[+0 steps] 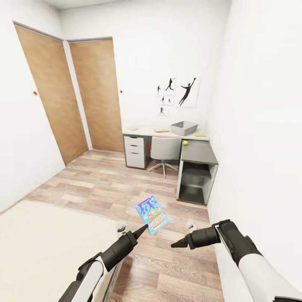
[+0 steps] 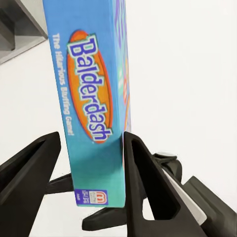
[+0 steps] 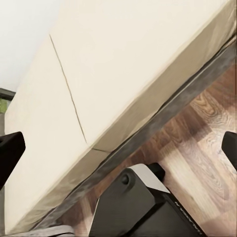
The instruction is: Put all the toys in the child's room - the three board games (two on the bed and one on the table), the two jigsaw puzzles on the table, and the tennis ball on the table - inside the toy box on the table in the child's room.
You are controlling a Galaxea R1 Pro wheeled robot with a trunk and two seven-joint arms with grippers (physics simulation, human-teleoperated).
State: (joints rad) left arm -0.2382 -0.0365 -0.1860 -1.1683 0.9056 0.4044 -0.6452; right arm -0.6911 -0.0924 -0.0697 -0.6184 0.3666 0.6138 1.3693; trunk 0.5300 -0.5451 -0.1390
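In the head view, two wooden doors (image 1: 71, 96) stand in the left corner of the child's room, and the cream bed (image 1: 50, 247) fills the lower left. The left end effector (image 1: 142, 229) reaches forward from beside the bed and is clamped on the lower edge of a teal-blue Balderdash board game (image 1: 153, 214), which is held up over the wood-plank floor (image 1: 96, 184). In the left wrist view the box (image 2: 91, 108) stands on edge between the two black fingers (image 2: 148, 187), one pressed against each broad face.

Farther back against the far wall is the bench (image 1: 167, 133), with white drawers (image 1: 135, 152) under its left end and a grey swivel chair (image 1: 164, 152) pushed in at the middle. On its top lie a small flat yellowish item (image 1: 133, 128) near the left end, a flat colourful box (image 1: 161, 130) further along, then the light-grey toy box (image 1: 184, 127), and another flat yellowish item (image 1: 200, 134) by the right wall. The tennis ball (image 1: 185, 142) sits near the corner where the bench turns along the right wall, just in front of the toy box. Black silhouette pictures (image 1: 178, 93) hang above.

The right end effector (image 1: 175, 244) points left over the floor, holding nothing; in the right wrist view its black fingertips (image 3: 10, 153) sit at opposite edges, well apart, over the bed's edge (image 3: 148, 128) and floor.
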